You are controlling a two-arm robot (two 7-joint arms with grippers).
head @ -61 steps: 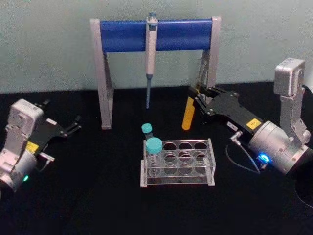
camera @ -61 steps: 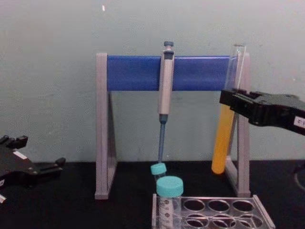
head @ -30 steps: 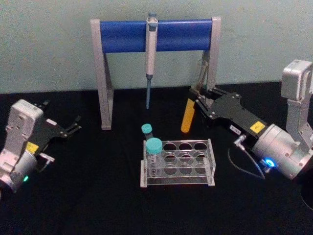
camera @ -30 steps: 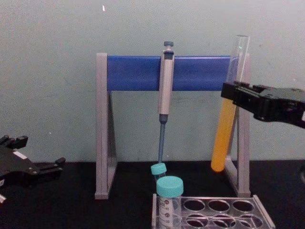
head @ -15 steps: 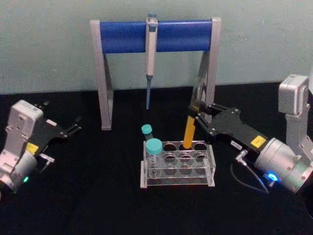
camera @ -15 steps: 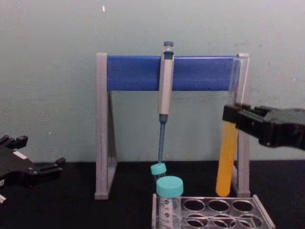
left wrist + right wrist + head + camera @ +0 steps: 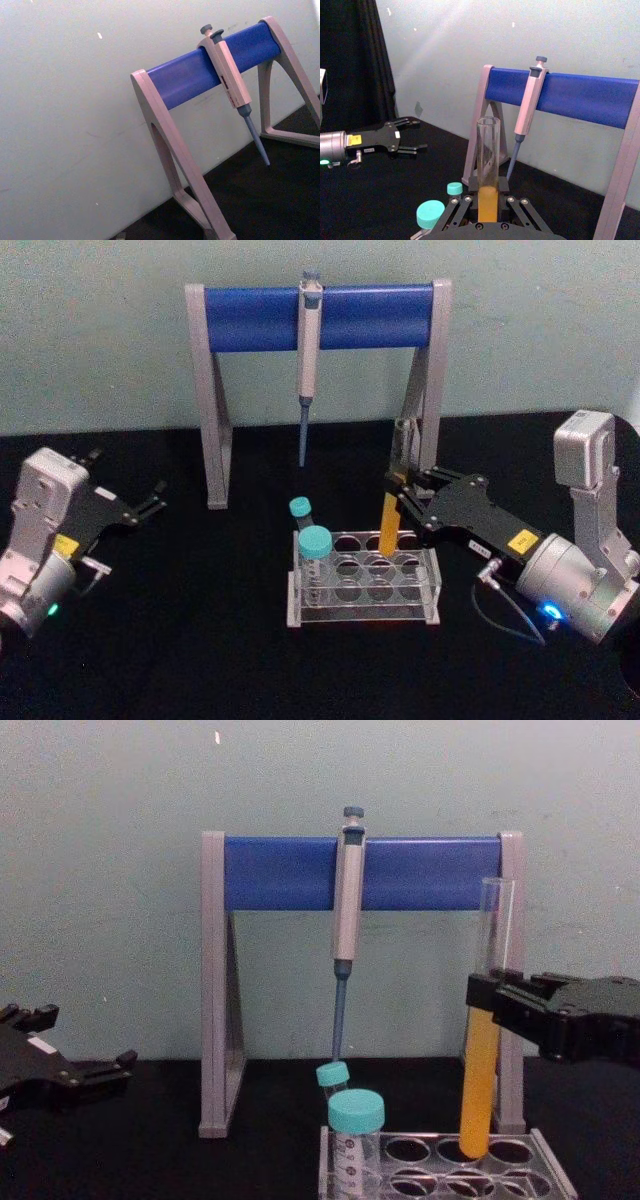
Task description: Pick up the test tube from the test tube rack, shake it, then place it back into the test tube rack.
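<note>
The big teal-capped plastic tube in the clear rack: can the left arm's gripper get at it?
Probably yes. The big teal-capped plastic tube stands at the clear rack's left end, nearest the open left gripper; the right gripper holds the slim glass test tube farther right.

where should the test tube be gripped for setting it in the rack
Around its middle, sideways from the robot's right, as the right pincer does: the test tube stands upright and slim, and its lower end must stay free to enter the test tube rack. The left pincer sits parked.
</note>
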